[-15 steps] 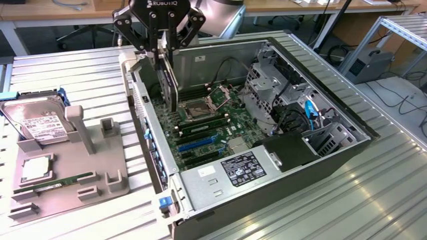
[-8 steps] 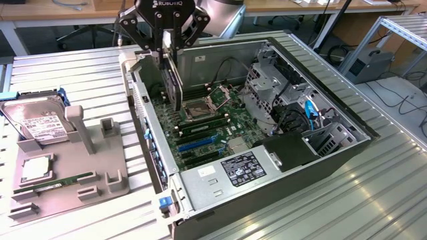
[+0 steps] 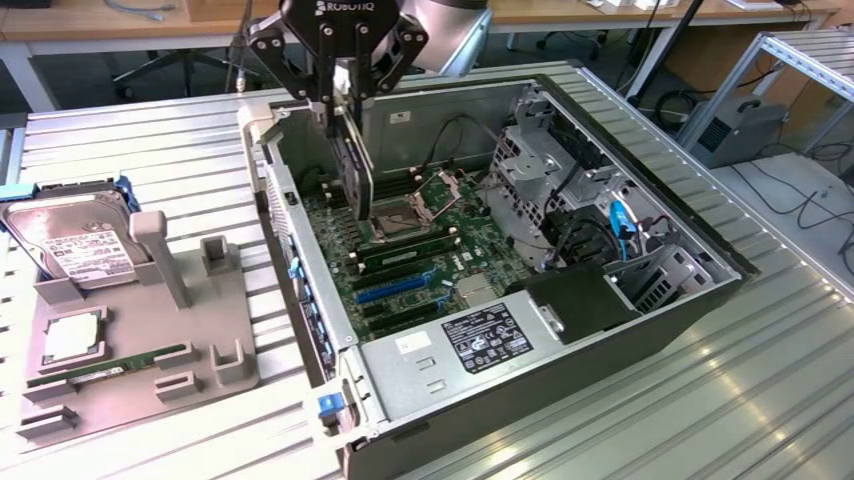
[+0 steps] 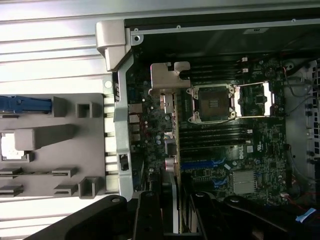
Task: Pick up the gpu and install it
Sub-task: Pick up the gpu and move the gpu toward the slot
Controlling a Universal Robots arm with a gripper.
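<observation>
gripper, exterior view: I see its fingers clamped on the gpu, at rim height of the open computer case.
gpu, exterior view: hanging on edge, lower end near the motherboard, just beside the CPU socket.
grey tray, exterior view: outside the case, on the exterior view's left, carrying a hard drive and a RAM stick.
gripper, wrist view: dark fingers either side of the card.
gpu, wrist view: edge-on, silver bracket at the far end, alongside the CPU socket; I cannot tell whether it touches the board.
</observation>
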